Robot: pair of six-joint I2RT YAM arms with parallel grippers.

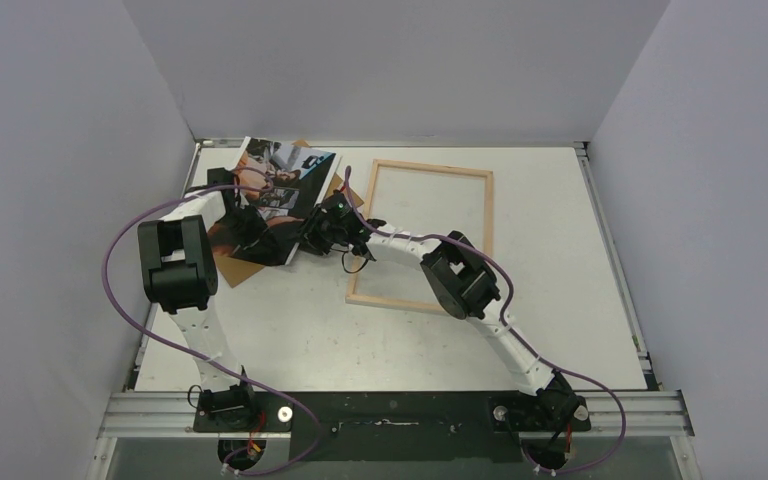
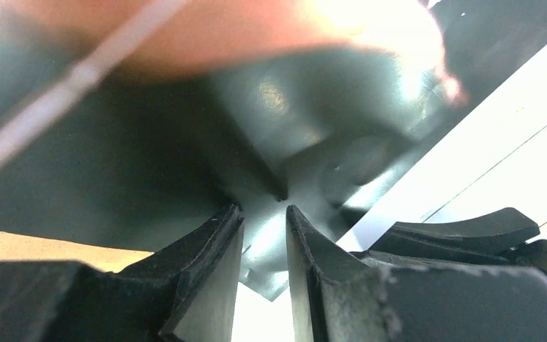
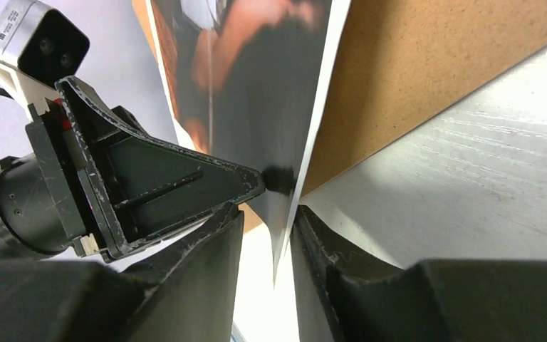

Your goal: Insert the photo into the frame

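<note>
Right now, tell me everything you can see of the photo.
The photo is a glossy paper print with a white border, showing a figure in orange-brown tones against dark areas. It stands raised and tilted at the far left of the table, above the brown board, and is not yet in the frame. The left gripper appears to touch its face by the near edge, where the sheet buckles slightly. The right gripper has its jaws on either side of that edge, with a gap showing on one side.

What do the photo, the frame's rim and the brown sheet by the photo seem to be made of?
The photo: thin glossy paper, it bends and shows glare. The frame rim: pale unpainted wood, probably; its pane looks clear, glass or plastic unknown. The brown sheet: matte speckled fibreboard, likely hardboard.
</note>
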